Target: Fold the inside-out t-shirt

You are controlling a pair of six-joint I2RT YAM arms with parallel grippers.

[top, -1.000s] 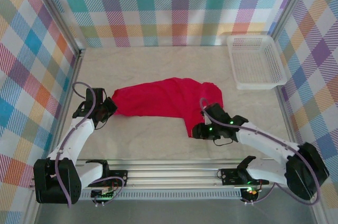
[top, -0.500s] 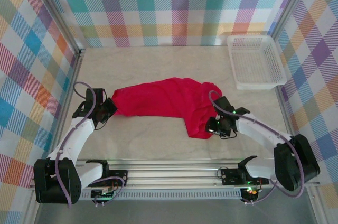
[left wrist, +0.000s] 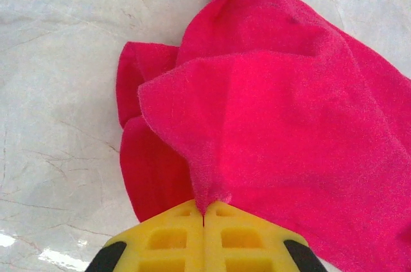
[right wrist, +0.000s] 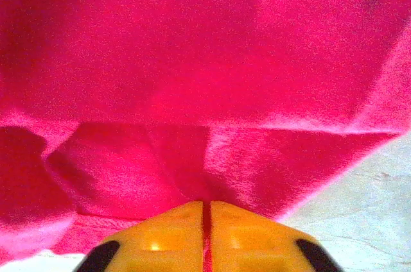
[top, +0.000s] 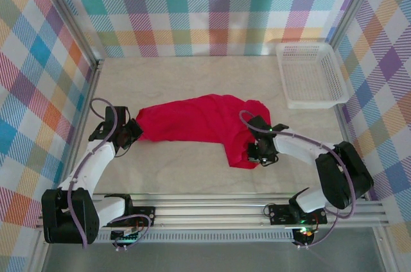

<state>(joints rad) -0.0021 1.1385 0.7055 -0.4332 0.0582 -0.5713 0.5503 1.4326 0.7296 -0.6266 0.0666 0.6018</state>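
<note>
At the middle of the surface [top: 192, 79], the inside-out t-shirt [top: 192, 121] lies crumpled in a band running left to right, somewhat nearer the near edge than the far edge. The left claw [top: 135, 131] is clamped on the garment's left end. The left wrist view shows a fold of cloth pinched between its closed yellow tips. The right claw [top: 255, 154] is clamped on the garment's near right portion, with fabric gathered into its closed tips. A white mesh basket [top: 312, 102] sits at the far right corner, well apart from the garment.
</note>
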